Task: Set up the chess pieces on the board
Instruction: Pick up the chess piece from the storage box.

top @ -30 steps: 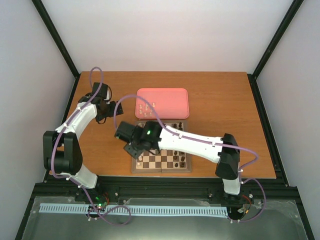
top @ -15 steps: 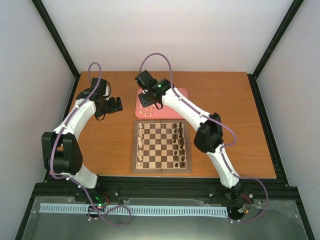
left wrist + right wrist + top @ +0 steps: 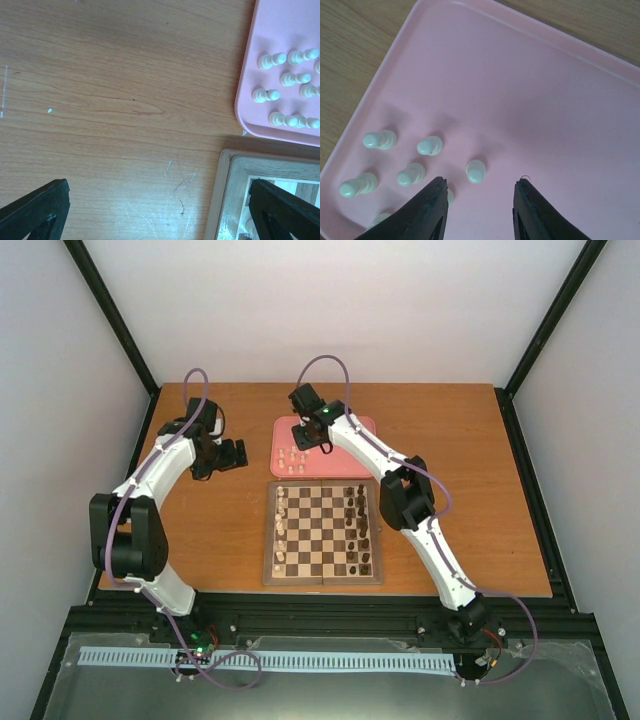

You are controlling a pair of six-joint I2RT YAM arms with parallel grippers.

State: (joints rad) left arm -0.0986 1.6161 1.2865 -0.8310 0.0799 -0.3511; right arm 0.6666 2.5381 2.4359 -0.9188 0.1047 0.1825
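Right gripper (image 3: 479, 204): fingers apart, empty, above pink tray (image 3: 560, 100). Cream pawns (image 3: 476, 171) packed close; risk is a finger clipping a neighbour on descent and toppling it. Left gripper (image 3: 157, 215): apart, empty.

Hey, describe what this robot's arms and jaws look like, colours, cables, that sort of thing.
The left arm and the right arm have smooth white link shells with chunky black joint housings. A lilac cable runs along each arm in loose loops. A small green light glows near the right wrist. The jaws are dark, plain and wedge-shaped, with no markings visible.
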